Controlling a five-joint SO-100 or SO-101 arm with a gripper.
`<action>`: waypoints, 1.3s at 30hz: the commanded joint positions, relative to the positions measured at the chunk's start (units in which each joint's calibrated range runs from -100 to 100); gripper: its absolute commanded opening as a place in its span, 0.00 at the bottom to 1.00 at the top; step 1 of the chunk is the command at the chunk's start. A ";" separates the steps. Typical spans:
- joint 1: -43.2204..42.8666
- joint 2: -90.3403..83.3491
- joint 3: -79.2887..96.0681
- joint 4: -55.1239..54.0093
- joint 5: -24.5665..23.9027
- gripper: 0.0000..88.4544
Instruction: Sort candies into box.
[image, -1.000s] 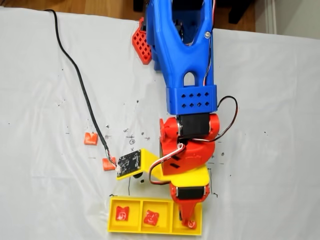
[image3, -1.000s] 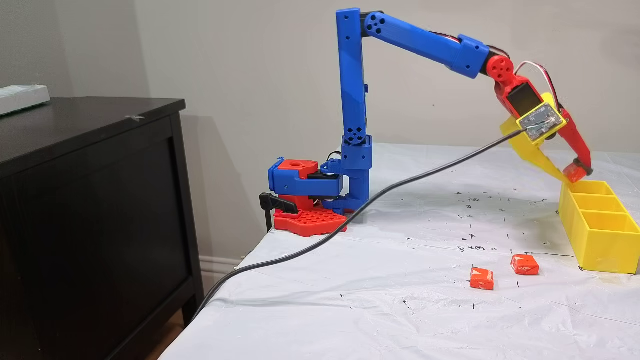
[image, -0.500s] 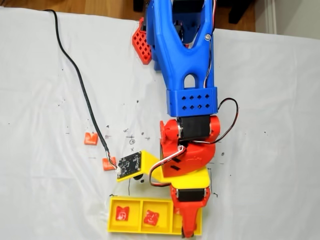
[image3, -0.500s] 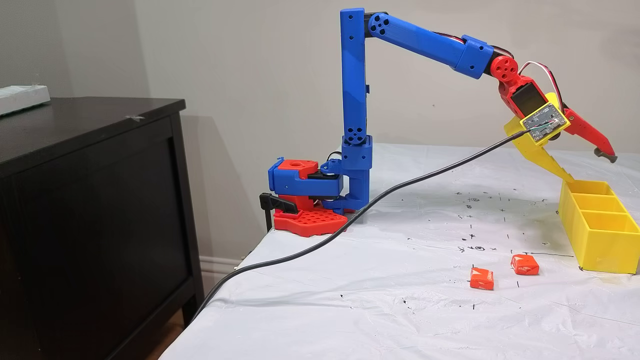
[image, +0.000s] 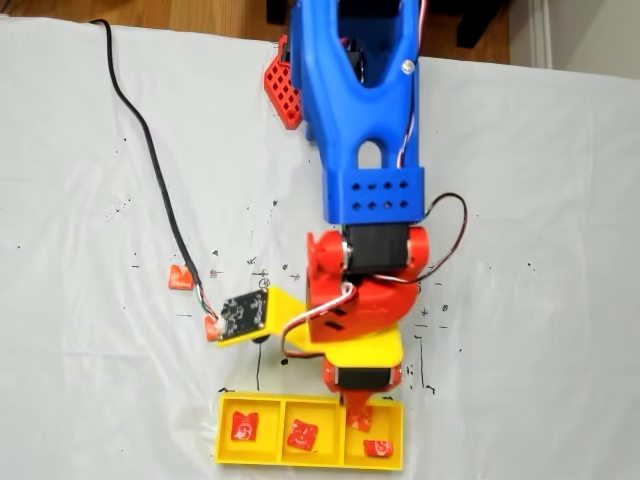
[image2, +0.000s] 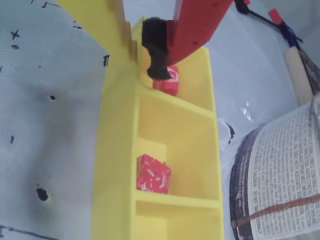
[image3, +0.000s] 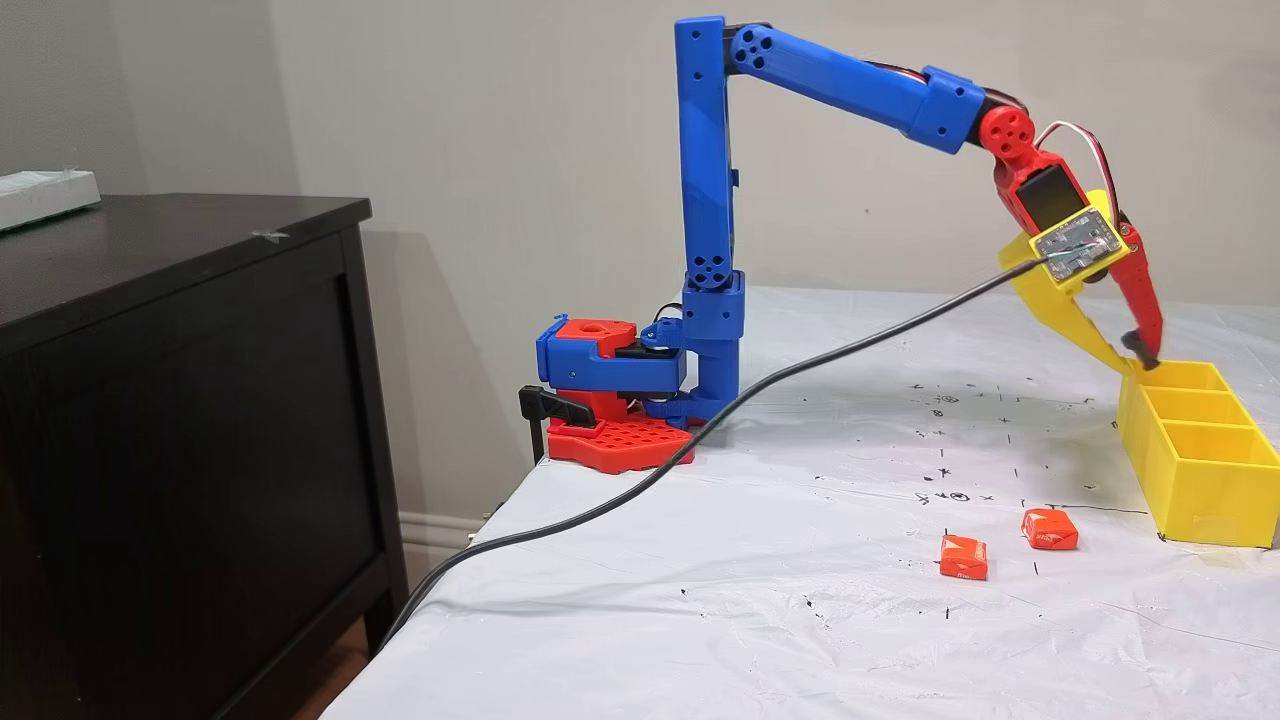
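Two candies on marked white sheet, dark cabinet, tool nearly closed, empty

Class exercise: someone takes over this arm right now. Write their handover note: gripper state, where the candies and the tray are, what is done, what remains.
Gripper: empty, fingers nearly together above the yellow tray's right-hand compartment in the top-down fixed view.
Done: one candy in the left compartment, one in the middle, two in the right.
Left: two candies on the white sheet, one further out, one beside the camera board, by the black cable.
Next, probably: lift clear and go for the nearer one.
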 joint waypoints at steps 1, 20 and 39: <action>1.17 -5.45 -4.71 4.17 1.47 0.01; 21.19 -0.78 -11.27 24.23 17.14 0.03; 25.54 9.06 -16.55 26.60 23.69 0.23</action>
